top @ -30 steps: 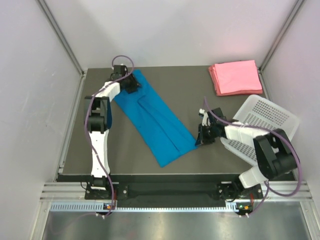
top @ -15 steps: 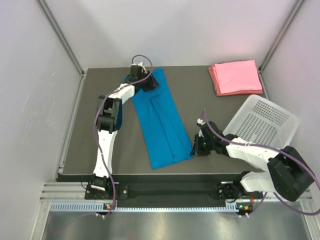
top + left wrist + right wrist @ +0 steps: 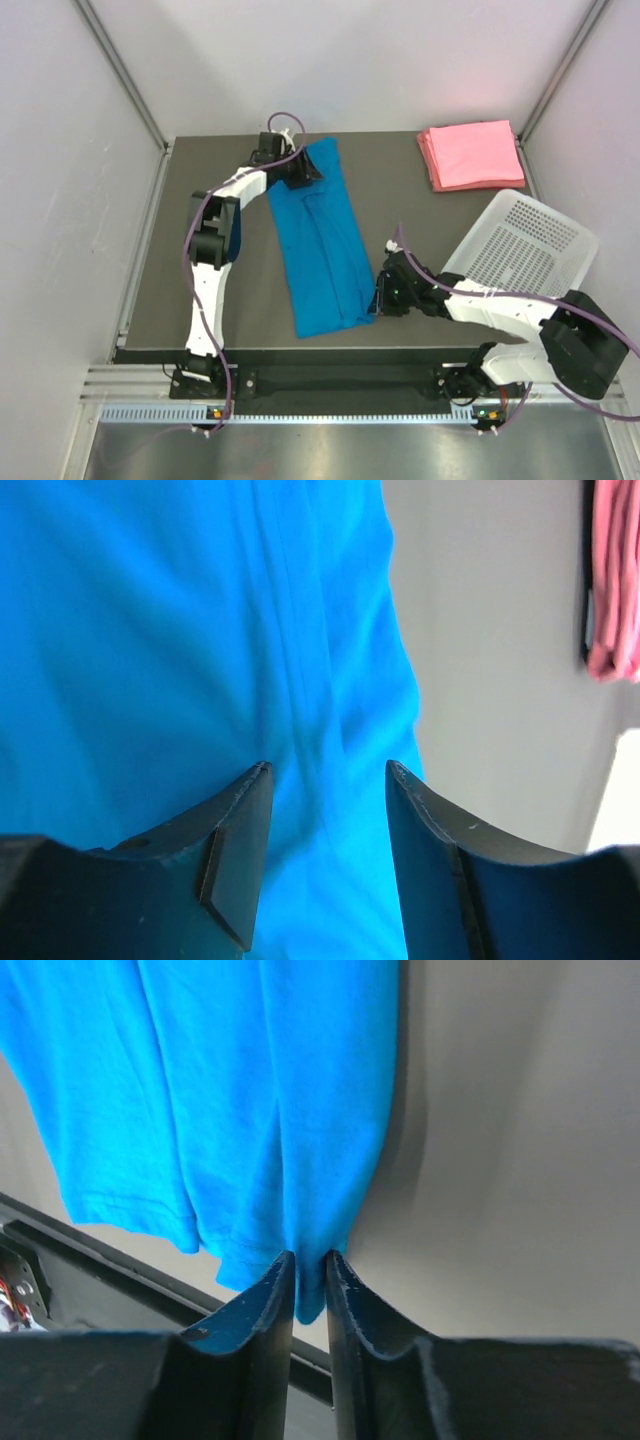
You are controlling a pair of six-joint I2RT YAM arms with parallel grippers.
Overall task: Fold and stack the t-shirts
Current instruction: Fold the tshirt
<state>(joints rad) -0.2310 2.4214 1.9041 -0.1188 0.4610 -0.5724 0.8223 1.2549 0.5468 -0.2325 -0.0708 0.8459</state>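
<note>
The blue t-shirt (image 3: 320, 240) lies as a long folded strip running from the far middle of the table toward the near edge. My left gripper (image 3: 305, 172) sits over its far end; in the left wrist view its jaws (image 3: 328, 770) stand apart with the flat blue cloth (image 3: 150, 630) under them. My right gripper (image 3: 378, 295) is at the strip's near right corner. In the right wrist view its jaws (image 3: 310, 1258) are closed narrowly on a corner of the blue cloth (image 3: 250, 1080), which fills the slim gap. The pink t-shirts (image 3: 470, 153) are stacked folded at the far right.
A white perforated basket (image 3: 525, 240) lies tipped at the right, just behind my right arm. The table's near edge (image 3: 100, 1250) runs right below the shirt's near end. The pink stack (image 3: 610, 580) shows at the right edge of the left wrist view.
The shirt has swung from a diagonal to nearly straight: my left gripper carried its far end rightward, my right gripper drew the near corner left and nearer. The right jaws have loosened slightly.
</note>
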